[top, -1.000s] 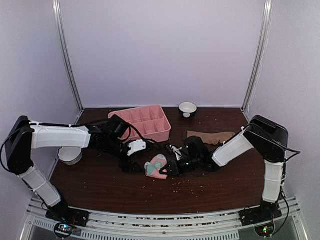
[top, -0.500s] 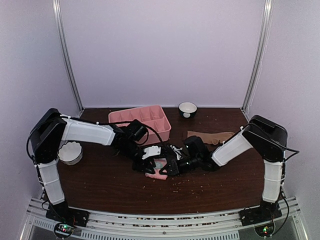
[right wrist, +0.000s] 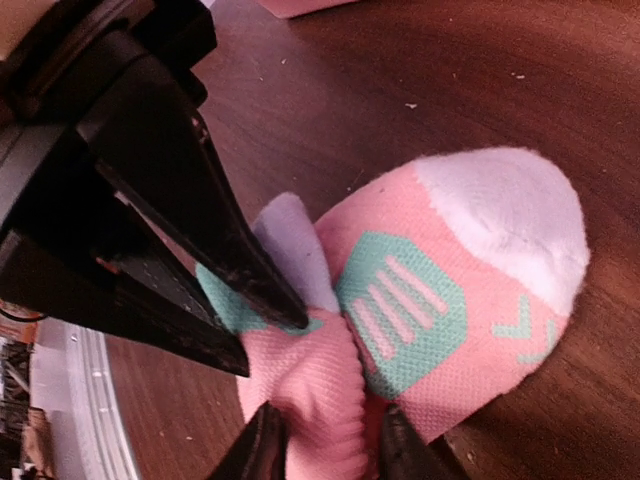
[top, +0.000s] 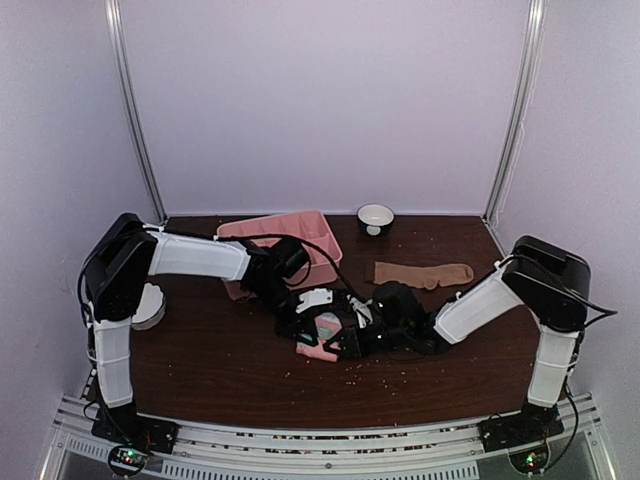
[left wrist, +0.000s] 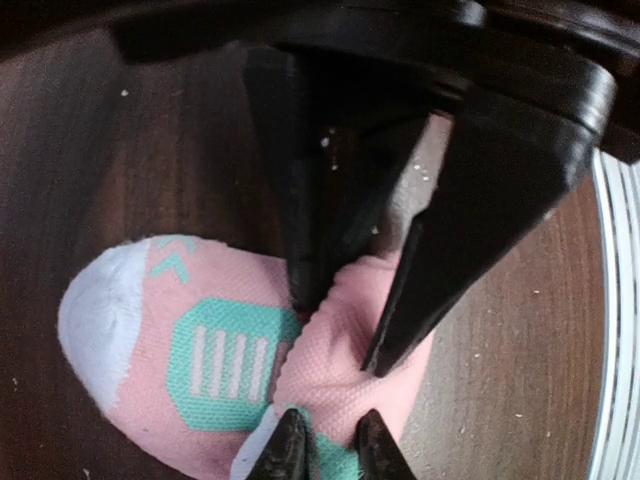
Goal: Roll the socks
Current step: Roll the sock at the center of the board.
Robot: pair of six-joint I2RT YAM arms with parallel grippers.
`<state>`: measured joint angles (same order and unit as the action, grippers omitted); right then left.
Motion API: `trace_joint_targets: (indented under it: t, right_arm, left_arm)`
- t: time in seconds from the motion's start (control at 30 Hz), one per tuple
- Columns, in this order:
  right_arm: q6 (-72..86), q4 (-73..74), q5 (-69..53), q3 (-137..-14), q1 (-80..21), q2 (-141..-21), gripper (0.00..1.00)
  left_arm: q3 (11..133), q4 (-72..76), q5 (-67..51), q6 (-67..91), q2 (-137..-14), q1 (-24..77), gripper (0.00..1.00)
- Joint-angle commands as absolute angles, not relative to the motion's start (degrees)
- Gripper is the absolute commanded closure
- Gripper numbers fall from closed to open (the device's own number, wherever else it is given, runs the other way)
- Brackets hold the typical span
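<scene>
The pink sock (top: 322, 338) with teal and white patches lies folded over at mid-table, between my two grippers. In the left wrist view my left gripper (left wrist: 330, 445) is shut on the teal and white folded edge of the pink sock (left wrist: 200, 350). The right gripper's black fingers (left wrist: 300, 230) come down from above onto the same pink fold. In the right wrist view my right gripper (right wrist: 330, 445) stands open astride the bunched pink fold of the sock (right wrist: 470, 290), with slack beside one finger. The tan-brown sock (top: 420, 272) lies flat behind the right arm.
A pink compartmented tray (top: 280, 228) stands at the back, behind the left forearm. A small dark bowl with a white inside (top: 375, 217) sits at the back centre. A white bowl (top: 148, 305) sits by the left arm. Crumbs dot the dark wooden table (top: 220, 370).
My left arm swung right onto the pink sock and its jaws closed on the folded edge. The right gripper's jaws have parted slightly around the fold.
</scene>
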<state>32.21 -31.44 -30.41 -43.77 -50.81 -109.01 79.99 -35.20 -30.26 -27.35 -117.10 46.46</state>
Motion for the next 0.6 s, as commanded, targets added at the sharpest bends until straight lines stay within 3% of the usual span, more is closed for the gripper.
trace_joint_targets:
  t: [0.0,0.07,0.17,0.2,0.37,0.57]
  right_arm:
    - [22.8,-22.5,-20.8,-41.0,-54.5,-105.1,0.6]
    - [21.3,-22.8,-18.1,-39.6,-54.8,-103.0,0.51]
    - [19.7,-23.5,-15.5,-37.6,-55.1,-99.8,0.23]
    - [19.0,-23.3,-14.7,-37.3,-55.2,-98.7,0.03]
    - [15.1,-22.0,-7.0,-34.4,-56.4,-91.4,0.0]
    - [18.3,-21.3,12.9,-29.8,-56.9,-81.1,0.0]
  left_arm:
    - [77.9,-41.5,-25.1,-24.8,-121.9,46.3,0.87]
    - [77.7,-42.7,-24.4,-24.9,-122.3,46.2,0.89]
    - [78.5,-45.2,-25.5,-24.3,-123.4,46.0,0.94]
    - [78.5,-45.4,-25.6,-24.2,-123.4,46.0,0.95]
    - [79.1,-47.4,-25.5,-23.7,-123.9,46.0,0.98]
    - [79.8,-49.1,-26.0,-23.9,-124.5,45.9,1.0]
